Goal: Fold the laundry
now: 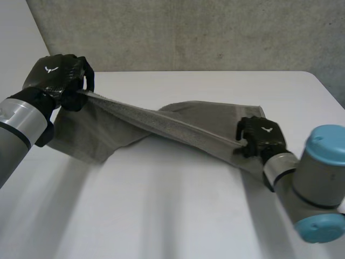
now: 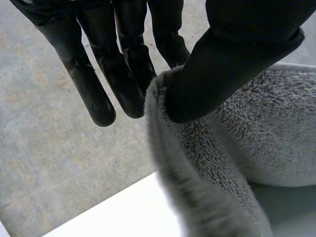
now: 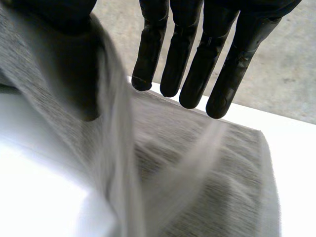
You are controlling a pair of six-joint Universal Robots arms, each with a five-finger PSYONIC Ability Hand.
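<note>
A grey towel point(image 1: 205, 121) lies half-spread on the white table point(image 1: 161, 216). One of its edges is pulled into a taut band between my two hands. My left hand point(image 1: 54, 75) is raised at the far left. In the left wrist view its thumb point(image 2: 222, 64) pinches the towel's edge point(image 2: 237, 143) against the fingers. My right hand point(image 1: 261, 135) sits low on the towel's right part, at the other end of the band. There the fingers point(image 3: 197, 64) are straight and apart from the thumb, and the towel point(image 3: 197, 168) edge runs over the thumb between them.
A concrete wall point(image 1: 188, 32) runs behind the table's far edge. Bare tabletop stretches in front of the towel towards me. My right arm's blue-capped wrist joint point(image 1: 323, 189) stands over the near right of the table.
</note>
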